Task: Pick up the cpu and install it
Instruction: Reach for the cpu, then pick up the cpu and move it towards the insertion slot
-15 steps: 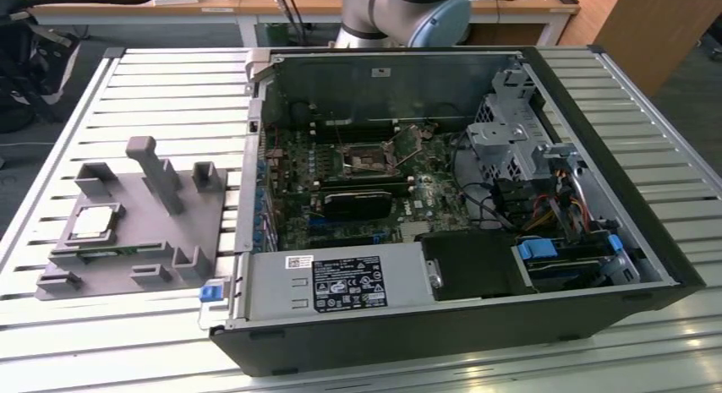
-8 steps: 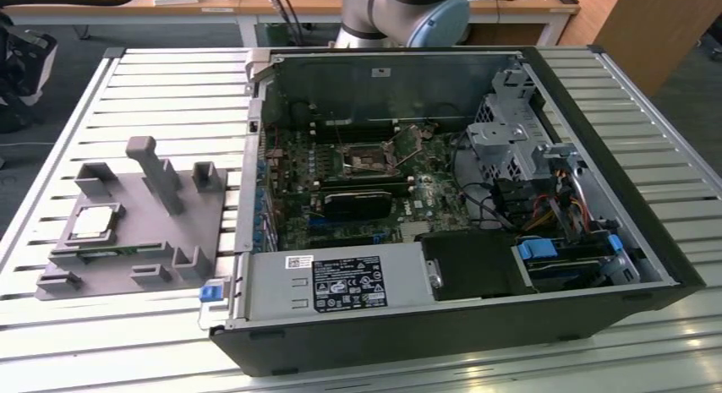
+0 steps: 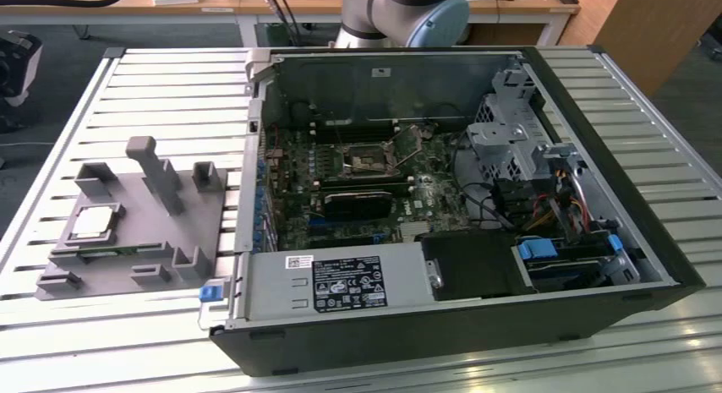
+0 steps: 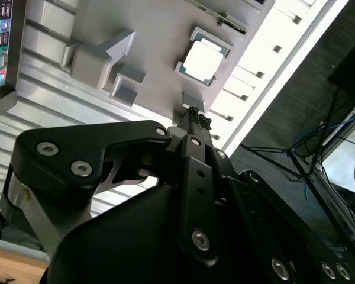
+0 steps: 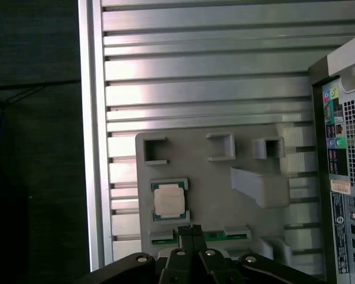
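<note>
In the exterior view the slatted surface point(image 3: 169, 89) is lit brightly and evenly from above, and glare is thrown off its metal ribs all round the grey tray point(image 3: 141, 226). Short, soft shadows are cast at the feet of the tray's posts. The inside of the computer case point(image 3: 373, 173) beside the tray is shaded by its own walls.

In the second wrist view the ribs beside the tray are blown out to plain white, and the cpu point(image 4: 202, 60) in the tray is washed pale. The black hand point(image 4: 192, 111) in front of the tray is left dark, with dull highlights on its screws.

In the first wrist view the floor point(image 5: 35, 148) beyond the tray's edge of the surface is lost in near-black.
</note>
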`<act>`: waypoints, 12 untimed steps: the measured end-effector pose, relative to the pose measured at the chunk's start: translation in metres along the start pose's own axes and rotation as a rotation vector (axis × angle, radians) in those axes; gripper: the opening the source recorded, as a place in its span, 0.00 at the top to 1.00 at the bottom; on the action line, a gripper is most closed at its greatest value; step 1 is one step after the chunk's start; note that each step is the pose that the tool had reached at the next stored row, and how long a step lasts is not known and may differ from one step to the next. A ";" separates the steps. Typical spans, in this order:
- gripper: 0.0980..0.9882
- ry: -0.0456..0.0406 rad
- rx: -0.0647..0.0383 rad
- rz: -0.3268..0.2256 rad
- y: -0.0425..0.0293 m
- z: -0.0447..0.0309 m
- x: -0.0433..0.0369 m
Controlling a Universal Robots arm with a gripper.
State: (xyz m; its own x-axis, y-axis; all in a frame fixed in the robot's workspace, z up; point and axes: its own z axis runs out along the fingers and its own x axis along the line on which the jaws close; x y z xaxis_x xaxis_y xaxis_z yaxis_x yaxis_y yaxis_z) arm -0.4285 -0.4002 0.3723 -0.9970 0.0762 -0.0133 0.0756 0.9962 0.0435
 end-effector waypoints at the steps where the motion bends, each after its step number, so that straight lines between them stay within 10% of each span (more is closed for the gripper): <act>1: 0.99 0.0000 0.000 0.000 -0.0001 0.0000 0.0014; 12: 0.99 0.0015 0.000 -0.002 -0.0022 0.0043 0.0100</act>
State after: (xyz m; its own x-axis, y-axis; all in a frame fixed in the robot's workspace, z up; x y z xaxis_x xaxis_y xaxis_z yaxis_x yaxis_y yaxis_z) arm -0.4386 -0.4014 0.3678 -0.9972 0.0740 -0.0119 0.0735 0.9963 0.0440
